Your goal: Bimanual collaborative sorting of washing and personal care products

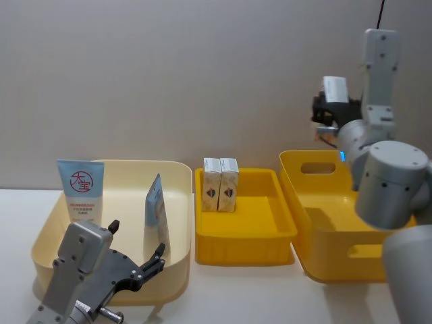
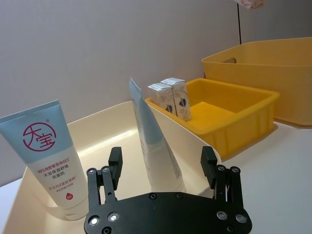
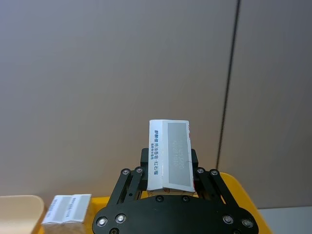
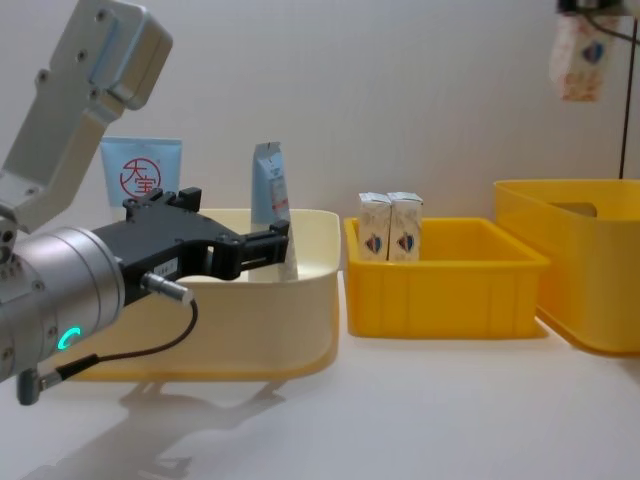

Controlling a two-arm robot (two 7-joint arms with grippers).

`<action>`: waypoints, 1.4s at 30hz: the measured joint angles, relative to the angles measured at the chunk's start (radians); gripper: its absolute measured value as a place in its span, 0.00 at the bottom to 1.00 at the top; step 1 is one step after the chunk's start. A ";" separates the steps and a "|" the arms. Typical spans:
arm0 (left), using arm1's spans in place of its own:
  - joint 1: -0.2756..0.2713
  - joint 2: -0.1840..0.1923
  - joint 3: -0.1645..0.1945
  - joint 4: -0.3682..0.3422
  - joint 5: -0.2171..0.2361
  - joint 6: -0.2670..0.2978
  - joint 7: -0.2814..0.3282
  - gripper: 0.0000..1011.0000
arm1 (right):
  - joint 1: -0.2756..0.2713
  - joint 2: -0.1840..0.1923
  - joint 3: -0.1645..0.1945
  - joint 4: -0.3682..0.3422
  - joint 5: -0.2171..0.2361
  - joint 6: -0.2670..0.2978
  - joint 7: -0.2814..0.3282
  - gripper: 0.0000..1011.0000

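Left jaws wide, right round carton [image 3: 168, 156]

A plain grey-beige wall [image 1: 169, 67] stands right behind a white table [image 4: 400, 420]. A thin dark vertical line [image 3: 229, 83] runs down the wall at the right. Soft, even light casts faint shadows on the table.

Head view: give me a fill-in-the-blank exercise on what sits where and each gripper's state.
The right gripper, high above the large yellow bin, is shut on a beige ____.
The small yellow bin holds ____ beige cartons.
The light blue tube in the cream bin carries a round logo coloured ____.
The left gripper, facing the tall pale tube, is ____.
Missing words: carton; two; red; open.
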 joint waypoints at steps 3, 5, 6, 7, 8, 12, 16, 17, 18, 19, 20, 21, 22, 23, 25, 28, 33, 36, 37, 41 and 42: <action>0.000 0.000 0.000 0.000 0.000 0.000 0.000 0.99 | 0.005 0.011 0.019 0.002 -0.004 0.007 -0.010 0.41; 0.000 0.000 0.000 0.000 0.000 0.000 0.000 0.99 | 0.008 0.018 0.031 0.008 -0.006 0.020 -0.015 0.41; 0.000 0.000 0.000 0.000 0.000 0.000 0.000 0.99 | 0.009 0.020 0.034 0.010 -0.007 0.023 -0.016 0.41; 0.000 0.000 0.000 0.000 0.000 0.000 0.000 0.99 | 0.012 0.022 0.039 0.016 -0.007 0.030 -0.017 0.41; 0.000 0.000 0.000 0.000 0.000 0.000 0.000 0.99 | 0.013 0.023 0.042 0.019 -0.007 0.033 -0.017 0.41; 0.000 0.000 0.000 0.000 0.000 0.000 0.000 0.99 | 0.018 0.027 0.053 0.031 -0.009 0.046 -0.019 0.41; 0.000 0.000 0.000 0.000 0.000 0.000 0.000 0.99 | 0.022 0.030 0.061 0.040 -0.010 0.056 -0.022 0.45; 0.000 0.000 0.000 0.000 0.000 0.000 0.000 0.99 | 0.023 0.031 0.063 0.042 -0.010 0.058 -0.022 0.46; 0.000 0.000 0.000 0.000 0.000 0.000 0.000 0.99 | 0.024 0.031 0.065 0.045 -0.011 0.061 -0.022 0.52; 0.000 0.000 0.000 0.000 0.000 0.000 0.000 0.99 | 0.024 0.032 0.066 0.046 -0.011 0.062 -0.022 0.52; 0.000 0.000 0.000 0.000 0.000 0.000 0.000 0.99 | 0.025 0.032 0.068 0.047 -0.011 0.063 -0.023 0.58; 0.000 0.000 0.000 0.000 0.000 0.000 0.000 0.99 | 0.025 0.033 0.069 0.050 -0.011 0.065 -0.023 0.60; 0.000 0.000 0.000 0.000 0.000 0.000 0.000 0.99 | 0.026 0.033 0.070 0.051 -0.011 0.066 -0.023 0.63; 0.000 0.000 0.000 0.000 0.000 0.000 0.000 0.99 | 0.026 0.034 0.071 0.052 -0.012 0.067 -0.023 0.66; 0.000 0.000 0.000 0.000 0.000 0.000 0.000 0.99 | 0.027 0.034 0.073 0.054 -0.012 0.069 -0.024 0.71; 0.000 0.000 0.000 0.000 0.000 0.000 0.000 0.99 | 0.028 0.035 0.075 0.057 -0.012 0.072 -0.024 0.81; 0.000 0.000 0.000 0.000 0.000 0.000 0.000 0.99 | 0.029 0.036 0.079 0.060 -0.013 0.075 -0.024 0.94; 0.000 0.000 0.000 0.000 0.000 0.000 0.000 0.99 | 0.030 0.036 0.079 0.061 -0.013 0.076 -0.025 0.99; -0.001 -0.001 -0.001 0.000 0.000 0.000 -0.001 0.99 | 0.030 0.037 0.080 0.062 -0.013 0.077 -0.025 0.99; -0.006 -0.004 -0.006 0.001 -0.006 0.000 -0.009 0.99 | 0.030 0.037 0.081 0.063 -0.013 0.078 -0.025 0.99; -0.009 -0.005 -0.007 0.002 -0.010 0.000 -0.013 0.99 | 0.030 0.037 0.081 0.063 -0.013 0.079 -0.025 0.99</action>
